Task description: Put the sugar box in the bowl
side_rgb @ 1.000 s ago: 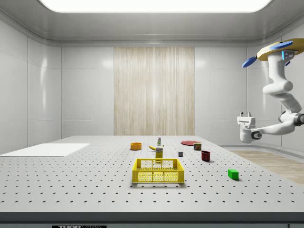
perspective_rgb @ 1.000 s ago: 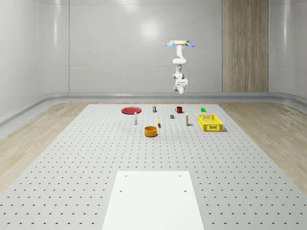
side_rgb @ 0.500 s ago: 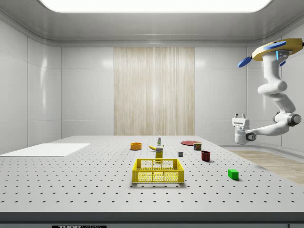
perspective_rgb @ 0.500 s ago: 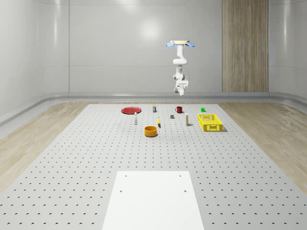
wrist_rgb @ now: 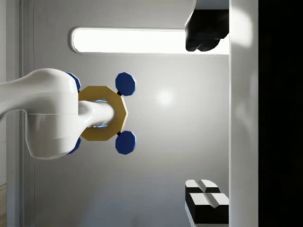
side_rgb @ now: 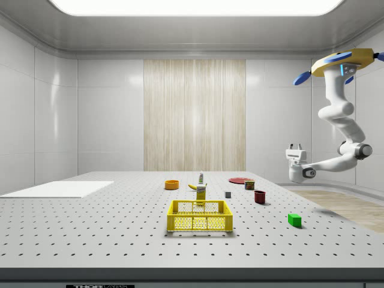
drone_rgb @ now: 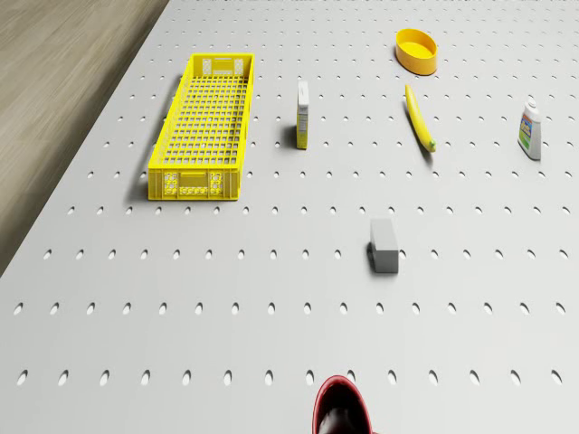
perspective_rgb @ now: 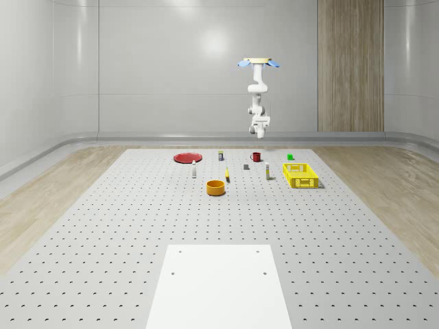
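Perforated table (perspective_rgb: 103, 226): drone (side_rgb: 343, 60) hovers over far edge, pincer (side_rgb: 294, 147) pointing up.

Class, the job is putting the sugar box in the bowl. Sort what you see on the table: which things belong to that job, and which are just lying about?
Belong to the job:
sugar box
bowl
end effector, raised in the air with the hovering drone

Lying about:
yellow crate
banana
bottle
grey block
red mug
green cube
red plate
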Robot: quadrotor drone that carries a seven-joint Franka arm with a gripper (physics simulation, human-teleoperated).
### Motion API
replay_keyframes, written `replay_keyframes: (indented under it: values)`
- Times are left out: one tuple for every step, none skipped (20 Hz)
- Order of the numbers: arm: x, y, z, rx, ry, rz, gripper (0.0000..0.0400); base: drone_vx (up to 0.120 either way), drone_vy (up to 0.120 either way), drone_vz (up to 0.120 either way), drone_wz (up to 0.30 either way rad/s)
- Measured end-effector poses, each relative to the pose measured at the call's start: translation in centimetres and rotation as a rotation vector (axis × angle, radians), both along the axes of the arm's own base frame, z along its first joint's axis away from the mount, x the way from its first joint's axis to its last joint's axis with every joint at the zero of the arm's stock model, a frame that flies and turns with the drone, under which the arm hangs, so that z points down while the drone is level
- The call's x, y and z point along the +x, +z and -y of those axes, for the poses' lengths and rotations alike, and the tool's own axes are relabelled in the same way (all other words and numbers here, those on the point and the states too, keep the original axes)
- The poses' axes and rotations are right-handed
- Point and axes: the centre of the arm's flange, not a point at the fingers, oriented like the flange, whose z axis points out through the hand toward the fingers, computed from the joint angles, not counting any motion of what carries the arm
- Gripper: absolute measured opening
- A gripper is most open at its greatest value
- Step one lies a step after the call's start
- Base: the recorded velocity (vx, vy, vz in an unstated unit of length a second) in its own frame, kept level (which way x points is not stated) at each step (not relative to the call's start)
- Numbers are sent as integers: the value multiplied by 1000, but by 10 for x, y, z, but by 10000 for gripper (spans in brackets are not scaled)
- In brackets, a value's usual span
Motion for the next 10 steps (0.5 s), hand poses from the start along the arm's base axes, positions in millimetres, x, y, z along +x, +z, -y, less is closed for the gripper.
replay_keyframes:
  values:
    - [0,0,0,0,0,1,400,120,0,0,0]
    - [0,0,0,0,0,2,400,120,0,0,0]
    - [0,0,0,-1,0,2,400,120,0,0,0]
    - [0,0,0,-1,0,3,400,120,0,0,0]
    - [0,0,0,-2,0,4,400,120,0,0,0]
    - [0,0,0,-2,0,5,400,120,0,0,0]
    - [-1,0,0,-3,0,5,400,120,0,0,0]
    - [-1,0,0,-3,0,6,400,120,0,0,0]
    - [-1,0,0,-4,0,7,400,120,0,0,0]
    - [-1,0,-1,-5,0,8,400,120,0,0,0]
